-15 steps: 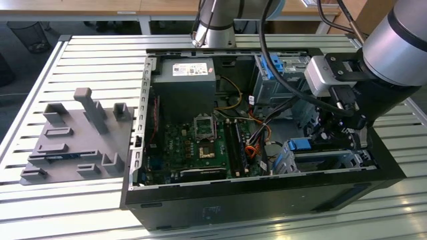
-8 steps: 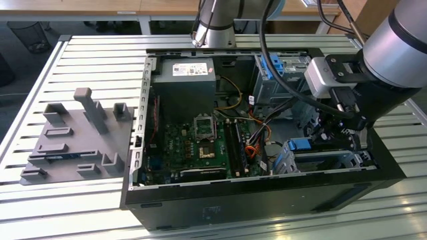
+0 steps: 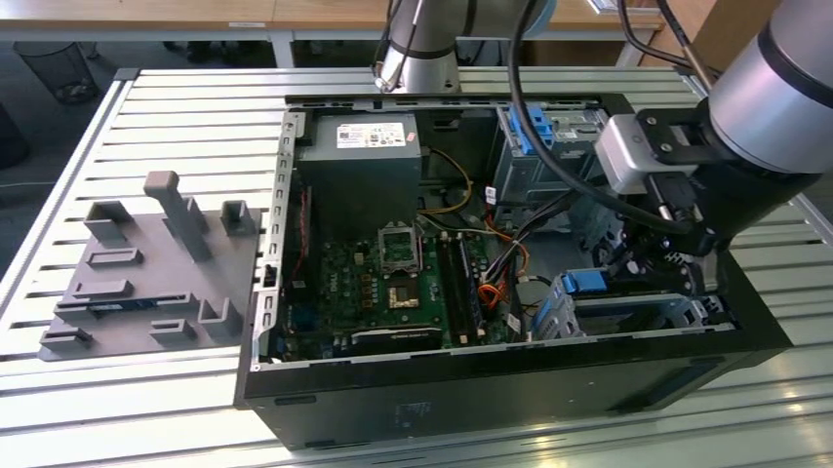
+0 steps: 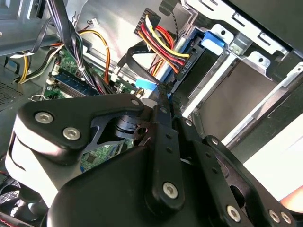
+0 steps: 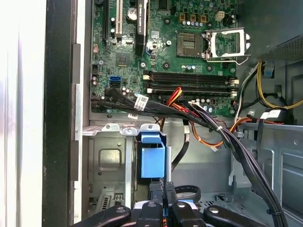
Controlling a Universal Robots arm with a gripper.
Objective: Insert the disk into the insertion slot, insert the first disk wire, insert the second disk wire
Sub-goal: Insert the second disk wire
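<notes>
The disk (image 5: pixel 152 160) is seated in the insertion slot (image 5: pixel 110 161), at the 4 o'clock corner of the open computer case (image 3: pixel 390 390) in the exterior view. Its blue carrier end (image 3: pixel 584 283) faces the motherboard (image 3: pixel 390 283), and the long axis runs from the motherboard toward the case wall. The gripper (image 4: pixel 166 94) is positioned at the disk's connector edge. The fingers (image 4: pixel 163 118) are drawn almost together, with only a narrow gap, pinched on a flat blue-ended cable plug (image 4: pixel 147 83). In the exterior view the fingertips are visible beside the blue carrier end. Most of the disk's body is hidden inside the cage.
</notes>
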